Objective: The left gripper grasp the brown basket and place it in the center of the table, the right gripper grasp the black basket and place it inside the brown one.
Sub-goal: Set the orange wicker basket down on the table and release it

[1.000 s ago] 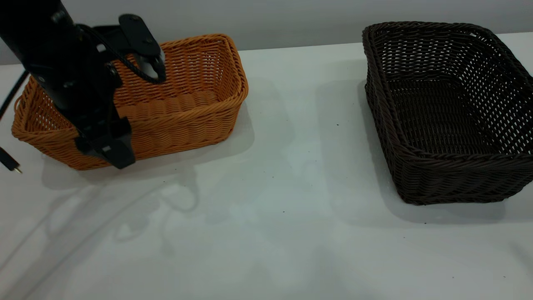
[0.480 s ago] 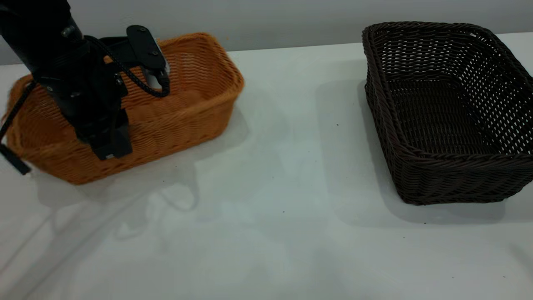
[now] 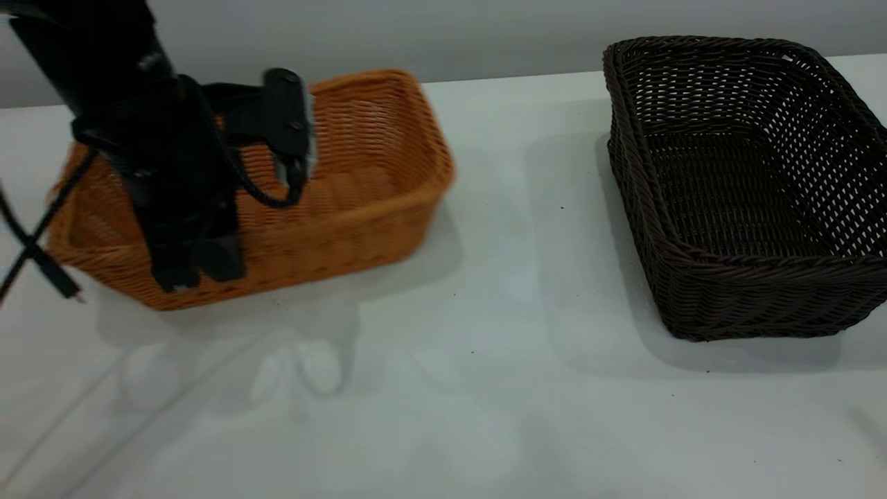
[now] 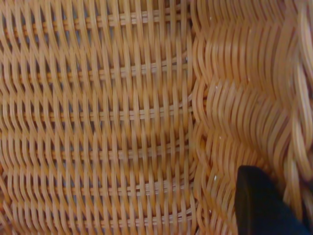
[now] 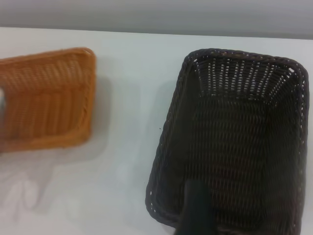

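Note:
The brown basket is at the table's left, blurred with motion. My left gripper is shut on its near wall, one jaw inside and one outside. In the left wrist view one black finger lies against the basket's inner weave, next to the rim. The black basket stands on the table at the right, empty and untouched. My right gripper is out of the exterior view. A dark part of it shows in the right wrist view, high above the black basket, with the brown basket farther off.
A black cable trails from the left arm over the table's left edge. Bare white tabletop lies between the two baskets and in front of them. A grey wall runs behind the table.
The left gripper has carried the brown basket to the right, towards the table's middle, after tilting it half a second ago. The black basket has not moved.

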Controlling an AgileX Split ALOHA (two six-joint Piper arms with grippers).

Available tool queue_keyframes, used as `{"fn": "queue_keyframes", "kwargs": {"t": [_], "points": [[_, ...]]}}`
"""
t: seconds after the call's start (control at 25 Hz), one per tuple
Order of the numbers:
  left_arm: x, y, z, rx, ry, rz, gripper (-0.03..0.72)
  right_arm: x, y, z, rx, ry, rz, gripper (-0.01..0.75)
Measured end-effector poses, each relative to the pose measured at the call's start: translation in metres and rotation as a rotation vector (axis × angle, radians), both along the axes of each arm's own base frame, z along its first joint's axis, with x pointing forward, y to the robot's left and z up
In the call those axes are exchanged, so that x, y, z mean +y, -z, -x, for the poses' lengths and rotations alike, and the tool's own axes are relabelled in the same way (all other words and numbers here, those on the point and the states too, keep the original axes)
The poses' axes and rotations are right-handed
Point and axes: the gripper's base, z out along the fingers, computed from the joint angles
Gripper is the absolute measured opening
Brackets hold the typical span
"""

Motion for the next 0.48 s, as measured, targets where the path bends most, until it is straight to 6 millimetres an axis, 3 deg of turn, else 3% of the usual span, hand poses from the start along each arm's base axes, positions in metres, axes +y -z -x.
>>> {"fn": "queue_keyframes", "kwargs": {"t": [0.2, 0.48], "points": [[-0.022, 0.000, 0.010, -0.003, 0.153, -0.012, 0.113, 0.000, 0.000, 0.000, 0.000, 0.000, 0.000, 0.509], [-0.050, 0.000, 0.024, 0.006, 0.219, 0.007, 0.113, 0.000, 0.000, 0.000, 0.000, 0.000, 0.000, 0.509]]}}
